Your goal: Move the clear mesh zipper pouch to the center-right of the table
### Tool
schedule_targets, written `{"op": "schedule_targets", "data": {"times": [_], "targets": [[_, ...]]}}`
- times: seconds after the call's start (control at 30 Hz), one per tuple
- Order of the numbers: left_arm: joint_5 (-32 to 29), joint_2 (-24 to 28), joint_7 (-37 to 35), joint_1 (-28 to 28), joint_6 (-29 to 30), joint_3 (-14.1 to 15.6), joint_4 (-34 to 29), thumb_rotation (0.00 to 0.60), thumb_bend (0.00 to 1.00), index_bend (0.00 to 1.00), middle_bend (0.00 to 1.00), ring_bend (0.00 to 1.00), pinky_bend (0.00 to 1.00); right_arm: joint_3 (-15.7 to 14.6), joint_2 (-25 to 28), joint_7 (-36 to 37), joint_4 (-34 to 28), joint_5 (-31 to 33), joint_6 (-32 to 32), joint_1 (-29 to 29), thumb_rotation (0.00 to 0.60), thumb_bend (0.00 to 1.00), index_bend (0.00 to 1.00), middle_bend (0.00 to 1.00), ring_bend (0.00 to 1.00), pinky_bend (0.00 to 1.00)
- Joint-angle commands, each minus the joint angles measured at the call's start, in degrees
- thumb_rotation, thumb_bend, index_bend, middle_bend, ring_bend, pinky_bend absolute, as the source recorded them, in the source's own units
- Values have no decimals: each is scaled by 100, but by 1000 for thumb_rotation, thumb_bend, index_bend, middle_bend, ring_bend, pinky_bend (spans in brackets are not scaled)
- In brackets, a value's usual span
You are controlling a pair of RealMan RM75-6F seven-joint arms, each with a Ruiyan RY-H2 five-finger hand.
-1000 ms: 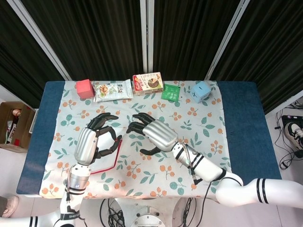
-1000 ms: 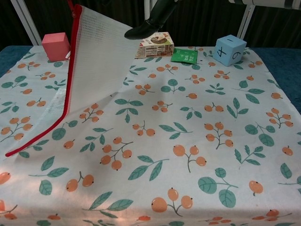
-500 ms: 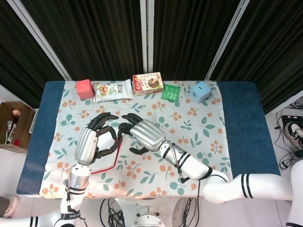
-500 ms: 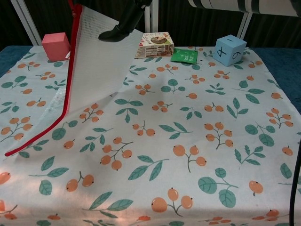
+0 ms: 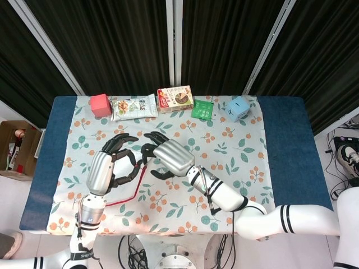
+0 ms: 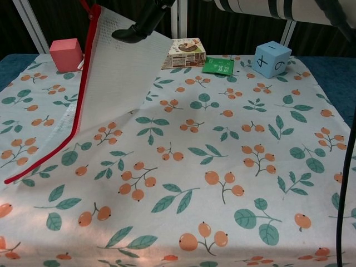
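In the head view, the clear mesh zipper pouch point(image 5: 124, 188) lay left of the table's middle, well in front of the red cube point(image 5: 100, 104), showing mostly as its red zipper edge. The left hand point(image 5: 107, 163) sat over it with fingers curled around its upper part, apparently gripping it and lifting one side. The right hand point(image 5: 166, 157) had reached across, just right of the left hand, its dark fingertips at the pouch's near corner; whether they pinched the mesh could not be told from above.

In the chest view, the pouch point(image 6: 114, 78) rose tilted off the floral tablecloth point(image 6: 233, 167), its top held just below the top of the frame, its lower zipper corner resting on the cloth in front of the red cube point(image 6: 65, 54). One dark fingertip of the right hand point(image 6: 136, 28) touched or hovered at the pouch's upper right edge; its grip stayed unclear.

The pouch looked light, thin and floppy, sagging where unsupported. The mesh face would likely slip, so the stiffer zipper seam or a corner seemed the surest place to pinch.
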Motion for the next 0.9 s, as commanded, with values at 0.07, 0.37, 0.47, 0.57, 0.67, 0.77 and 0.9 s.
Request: {"op": "schedule_targets", "data": {"times": [0.07,0.37,0.47,0.57,0.67,0.77,0.9], "targets": [[4,1,-2,5,-11,-1,-3,600,362,675,262,181,237,16,-56,44,37,-34,67,-4,600,284,507,283,21,0],[7,5,25,17,-30,-13,-1,600,362,678,262,181,237,23,-155,98,87,-35,152,1,600,301,567,306,40,6],[2,6,24,23,-35,-14,0,600,362,681,262,182,237,18,-221,76,129,-34,222,0,600,324,613,324,54,15],[3,12,23,34,-36,-11,6,600,362,684,262,181,237,19,-298,70,162,-24,301,-11,600,387,668,350,76,34],[-3,13,9,48,-30,-8,20,600,362,686,262,182,237,13,-372,57,186,-41,422,-47,600,493,726,383,104,51],[-19,8,-74,77,-16,4,40,600,362,685,261,181,237,5,-366,63,128,-42,559,-134,600,588,789,419,134,69],[-78,2,-324,100,-72,40,46,600,362,686,262,181,237,38,-208,114,-107,31,720,-302,600,642,840,447,157,77]]}}
